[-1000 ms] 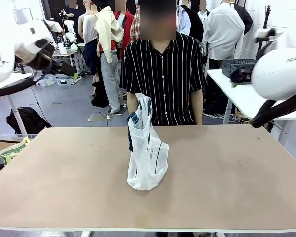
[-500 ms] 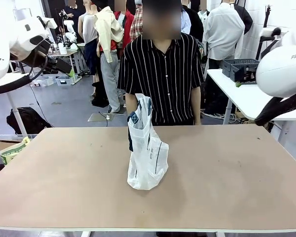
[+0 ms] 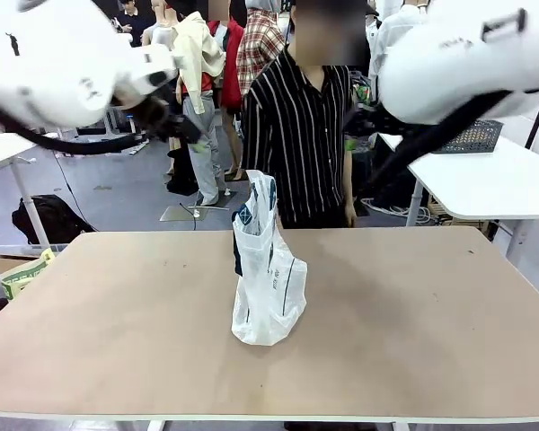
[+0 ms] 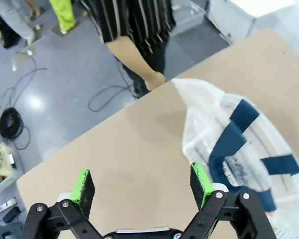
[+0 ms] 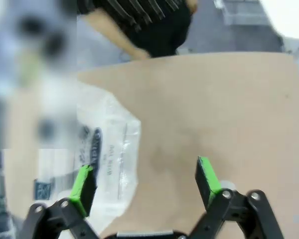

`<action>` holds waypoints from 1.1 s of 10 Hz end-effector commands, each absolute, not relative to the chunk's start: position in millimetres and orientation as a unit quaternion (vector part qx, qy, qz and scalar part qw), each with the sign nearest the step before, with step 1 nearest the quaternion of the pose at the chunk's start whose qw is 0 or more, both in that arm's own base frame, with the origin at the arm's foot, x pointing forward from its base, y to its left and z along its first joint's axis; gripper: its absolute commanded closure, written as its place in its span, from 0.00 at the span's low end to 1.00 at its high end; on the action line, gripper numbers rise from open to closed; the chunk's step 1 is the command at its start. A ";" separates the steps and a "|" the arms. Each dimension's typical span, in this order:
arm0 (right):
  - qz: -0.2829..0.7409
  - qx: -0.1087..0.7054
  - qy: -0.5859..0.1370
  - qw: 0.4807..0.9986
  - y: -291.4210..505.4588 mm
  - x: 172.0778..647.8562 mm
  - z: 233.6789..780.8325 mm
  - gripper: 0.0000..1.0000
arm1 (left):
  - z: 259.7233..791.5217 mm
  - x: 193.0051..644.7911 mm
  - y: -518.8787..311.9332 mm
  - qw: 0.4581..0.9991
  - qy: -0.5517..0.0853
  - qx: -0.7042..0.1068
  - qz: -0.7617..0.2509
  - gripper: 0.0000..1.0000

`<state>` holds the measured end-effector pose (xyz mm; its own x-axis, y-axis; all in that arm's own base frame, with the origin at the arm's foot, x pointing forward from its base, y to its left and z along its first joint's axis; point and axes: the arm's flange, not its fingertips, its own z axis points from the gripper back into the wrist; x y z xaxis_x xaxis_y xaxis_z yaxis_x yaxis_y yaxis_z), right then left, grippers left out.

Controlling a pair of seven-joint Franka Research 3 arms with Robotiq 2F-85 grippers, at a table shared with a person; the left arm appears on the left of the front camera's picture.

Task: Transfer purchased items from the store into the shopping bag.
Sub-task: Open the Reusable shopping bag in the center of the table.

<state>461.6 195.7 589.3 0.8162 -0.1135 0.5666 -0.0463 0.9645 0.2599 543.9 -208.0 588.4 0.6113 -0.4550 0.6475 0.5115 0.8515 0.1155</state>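
Left gripper (image 4: 141,186) and right gripper (image 5: 144,183) both released, empty; translucent white crinkly plastic bag with navy strap handles (image 3: 268,287) stands below them on tan table (image 3: 413,305), contents unreadable

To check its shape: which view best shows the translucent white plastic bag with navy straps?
The front view: the translucent white plastic bag stands whole and sharp there. The left wrist view shows its top and navy straps from above, cropped. The right wrist view shows one blurred side.
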 end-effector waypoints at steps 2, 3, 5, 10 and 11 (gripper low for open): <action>0.032 0.181 -0.222 0.957 257.0 479.8 589.5 0.00 | 600.9 603.9 -259.6 0.905 -0.291 -0.032 -0.310 0.00; 0.046 0.183 -0.201 0.961 271.3 476.1 589.3 0.00 | 597.0 610.6 -272.2 0.906 -0.278 -0.040 -0.315 0.00; 0.030 0.179 -0.228 0.956 276.1 470.4 585.2 0.00 | 584.1 596.5 -264.7 0.903 -0.291 -0.044 -0.314 0.00; 0.068 0.163 -0.201 0.963 302.7 437.9 575.5 0.00 | 569.3 599.5 -306.5 0.924 -0.265 -0.046 -0.273 0.00; 0.066 0.156 -0.192 0.967 306.9 434.4 570.4 0.00 | 569.7 595.3 -311.3 0.927 -0.257 -0.044 -0.271 0.00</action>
